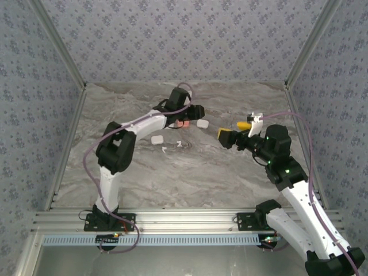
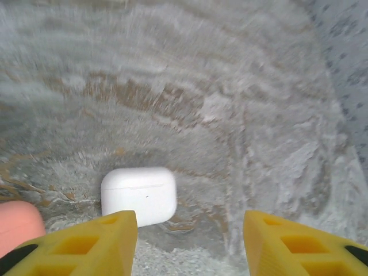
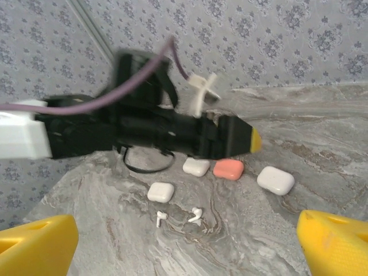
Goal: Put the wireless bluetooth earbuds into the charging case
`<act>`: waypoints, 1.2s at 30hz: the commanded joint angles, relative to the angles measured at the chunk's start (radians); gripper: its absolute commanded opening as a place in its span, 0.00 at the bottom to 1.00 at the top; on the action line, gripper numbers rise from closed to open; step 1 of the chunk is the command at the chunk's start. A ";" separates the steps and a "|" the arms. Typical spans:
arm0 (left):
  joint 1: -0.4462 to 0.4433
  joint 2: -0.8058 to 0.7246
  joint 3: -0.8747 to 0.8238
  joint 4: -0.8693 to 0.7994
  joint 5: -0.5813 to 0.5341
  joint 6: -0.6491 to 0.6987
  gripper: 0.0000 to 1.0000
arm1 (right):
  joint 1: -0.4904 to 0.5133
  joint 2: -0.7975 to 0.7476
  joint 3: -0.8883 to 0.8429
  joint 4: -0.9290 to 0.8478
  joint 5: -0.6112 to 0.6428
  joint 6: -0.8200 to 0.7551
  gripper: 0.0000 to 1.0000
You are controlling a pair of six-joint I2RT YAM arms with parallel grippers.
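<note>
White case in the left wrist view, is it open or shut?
Shut: the white case lies flat with its lid seam closed.

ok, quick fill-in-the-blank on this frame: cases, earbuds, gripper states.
1. The grey marble table holds ___ white rounded-square plastic cases.
2. In the right wrist view, the coral-pink rounded case lies between two ___ cases.
3. ___ tiny white stemmed earbuds lie loose on the table.
4. The left gripper and the right gripper are both ___, holding nothing.

Missing words: three; white; Two; open.
</note>
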 commanded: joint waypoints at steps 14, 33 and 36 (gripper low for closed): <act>0.154 -0.638 -0.545 0.023 -0.206 0.047 0.67 | 0.117 0.345 0.047 0.017 -0.084 -0.480 1.00; 0.446 -1.067 -0.902 -0.106 -0.056 -0.104 0.88 | 0.352 1.256 0.751 -0.197 -0.071 -1.140 0.94; 0.448 -1.117 -0.932 -0.161 -0.079 -0.100 0.89 | 0.361 1.349 0.838 -0.205 -0.081 -1.141 0.89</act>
